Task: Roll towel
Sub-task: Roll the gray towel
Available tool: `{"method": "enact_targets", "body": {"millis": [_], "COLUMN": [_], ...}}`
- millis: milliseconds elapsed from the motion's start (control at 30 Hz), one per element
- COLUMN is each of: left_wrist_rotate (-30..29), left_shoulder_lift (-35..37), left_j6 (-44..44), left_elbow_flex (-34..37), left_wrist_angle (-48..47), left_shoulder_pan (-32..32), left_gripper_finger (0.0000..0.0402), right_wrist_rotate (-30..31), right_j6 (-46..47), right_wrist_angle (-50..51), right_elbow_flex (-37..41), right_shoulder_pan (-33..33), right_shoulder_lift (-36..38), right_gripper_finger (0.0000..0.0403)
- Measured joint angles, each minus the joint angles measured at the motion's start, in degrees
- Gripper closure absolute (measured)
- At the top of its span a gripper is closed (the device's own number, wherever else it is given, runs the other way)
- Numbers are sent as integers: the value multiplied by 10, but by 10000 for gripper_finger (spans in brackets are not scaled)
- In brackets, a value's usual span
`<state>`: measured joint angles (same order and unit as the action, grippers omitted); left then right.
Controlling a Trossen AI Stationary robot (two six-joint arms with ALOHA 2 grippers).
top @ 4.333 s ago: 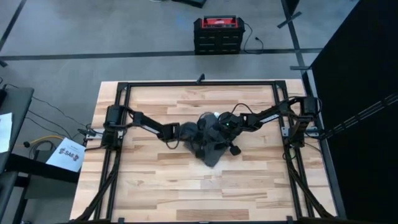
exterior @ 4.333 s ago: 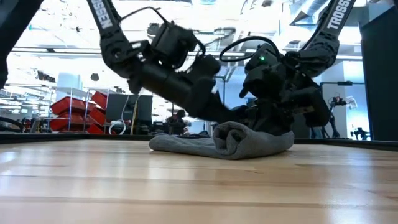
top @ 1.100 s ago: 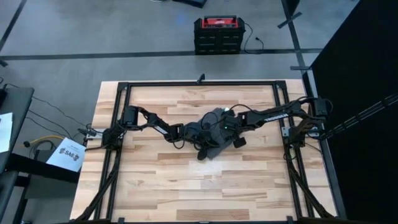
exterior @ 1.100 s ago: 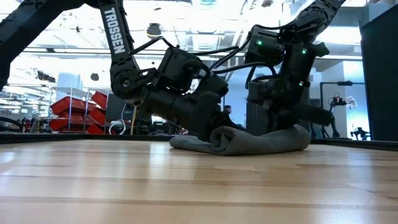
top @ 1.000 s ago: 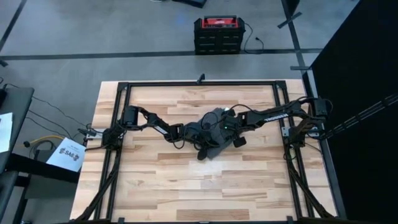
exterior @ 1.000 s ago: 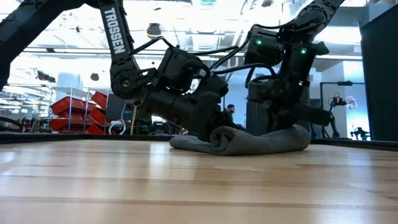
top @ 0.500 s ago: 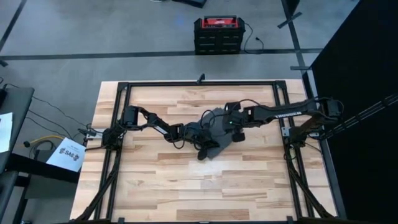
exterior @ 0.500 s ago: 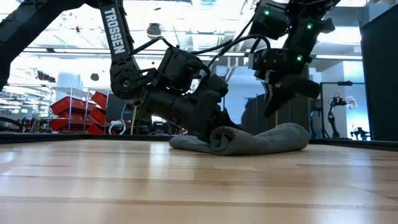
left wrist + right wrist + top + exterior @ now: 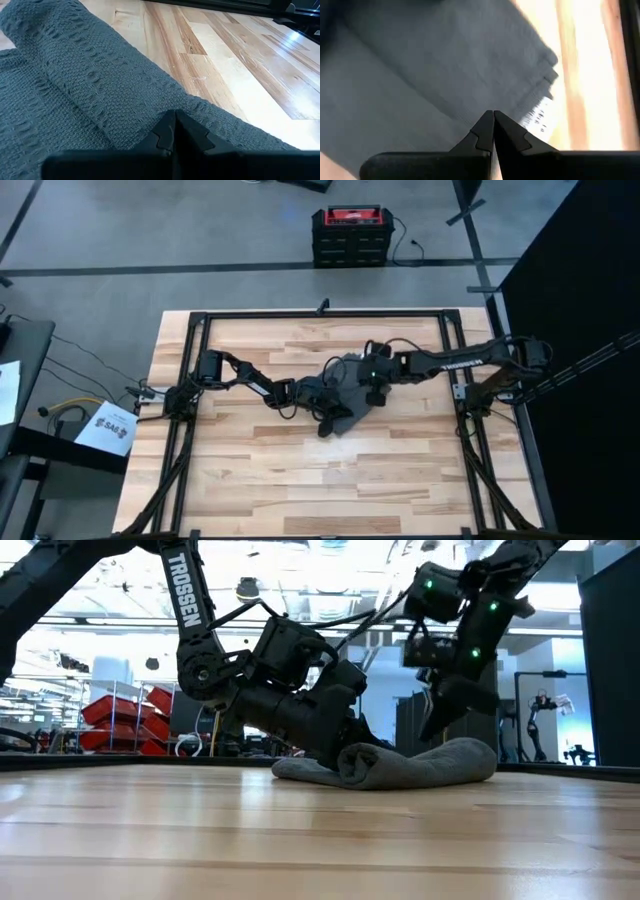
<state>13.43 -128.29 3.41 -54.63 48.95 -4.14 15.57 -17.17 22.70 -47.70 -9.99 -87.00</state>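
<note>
Left tool (image 9: 340, 752), fingertips together, presses low against the bunched towel (image 9: 420, 765) on the surface (image 9: 300, 840), while the right tool (image 9: 440, 715), also clenched, hangs just above it.

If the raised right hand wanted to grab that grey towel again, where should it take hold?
Probably the free flat end of the towel, coming straight down from above. The other end is already curled into a roll where the left hand sits low on it, so that side is taken. The flat end lies loose on the table, right under the right hand, with its tagged edge thin enough to pinch.
</note>
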Motion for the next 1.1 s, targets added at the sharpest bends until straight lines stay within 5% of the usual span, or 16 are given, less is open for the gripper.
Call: {"method": "enact_targets", "body": {"millis": [200,367,667,1100], "left_wrist_rotate": [3,3,-6,-7], "left_shoulder_lift": [0,0,0,0], "left_j6": [6,8,13,19], "left_elbow_flex": [0,0,0,0], "left_wrist_angle": [0,0,-1,-2], "left_shoulder_pan": [-4,-4,-7,-8], "left_gripper_finger": [402,402,402,402], "right_wrist_rotate": [-75,-95,-17,-7], "right_j6": [-135,-161,-107,-92], "right_wrist_angle": [-27,-3,70,164], "right_elbow_flex": [0,0,-2,-2], "right_shoulder_pan": [-15,-15,-18,-37], "right_shoulder_lift": [-11,-51,-60,-47], "right_gripper_finger": [403,403,403,403]}}
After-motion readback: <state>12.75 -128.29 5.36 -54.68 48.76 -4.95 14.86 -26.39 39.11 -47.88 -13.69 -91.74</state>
